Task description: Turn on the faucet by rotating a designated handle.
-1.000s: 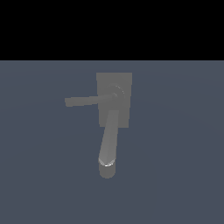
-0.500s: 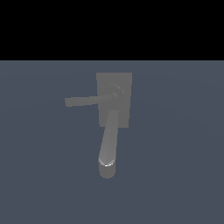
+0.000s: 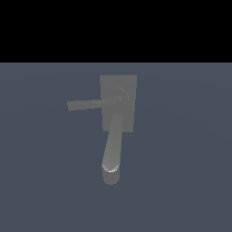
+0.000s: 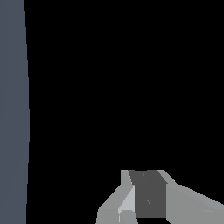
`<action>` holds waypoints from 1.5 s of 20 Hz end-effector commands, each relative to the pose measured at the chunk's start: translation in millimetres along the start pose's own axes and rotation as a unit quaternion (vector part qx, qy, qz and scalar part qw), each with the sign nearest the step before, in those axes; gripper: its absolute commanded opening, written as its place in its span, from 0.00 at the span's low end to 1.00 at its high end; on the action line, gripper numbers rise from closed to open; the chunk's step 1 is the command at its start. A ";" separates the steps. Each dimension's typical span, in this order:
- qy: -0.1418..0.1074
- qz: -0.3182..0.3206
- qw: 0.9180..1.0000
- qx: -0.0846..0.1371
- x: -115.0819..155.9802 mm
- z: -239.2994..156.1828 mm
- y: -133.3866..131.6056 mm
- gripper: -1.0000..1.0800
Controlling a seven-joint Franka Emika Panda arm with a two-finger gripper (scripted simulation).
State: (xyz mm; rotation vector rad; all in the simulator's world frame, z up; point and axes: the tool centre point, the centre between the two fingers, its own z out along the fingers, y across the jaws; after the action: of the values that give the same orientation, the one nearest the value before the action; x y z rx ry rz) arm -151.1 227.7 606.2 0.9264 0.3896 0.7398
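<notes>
We see the faucet (image 3: 118, 108) on the floor (image 3: 181, 158), handle (image 3: 88, 104) jutting toward the exterior view's left. Gripper (image 4: 146, 205) partly visible in the wrist view; can't tell its jaw state.

Surface: the flat slate-blue surface (image 3: 181, 181) lies bare on all sides of the matte grey faucet (image 3: 118, 103).
Handle: the thin straight grey handle bar (image 3: 86, 104) juts toward the exterior view's left, open room around its squared end.
Obstacle: the thick rounded grey spout tube (image 3: 112, 149) stands near the handle.
</notes>
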 end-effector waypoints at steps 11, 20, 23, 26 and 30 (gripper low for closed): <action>0.108 -0.098 0.987 -0.070 59.4 -48.4 -54.1 0.00; 0.234 -0.239 0.936 -0.110 103.0 -102.9 -168.5 0.00; 0.272 -0.289 0.911 -0.111 106.7 -118.2 -215.4 0.00; 0.304 -0.334 0.886 -0.107 104.7 -130.4 -259.4 0.00; 0.336 -0.383 0.855 -0.098 96.6 -142.0 -308.0 0.00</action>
State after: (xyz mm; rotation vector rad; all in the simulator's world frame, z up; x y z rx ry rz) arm -46.7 267.9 289.7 0.2449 1.1586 0.3484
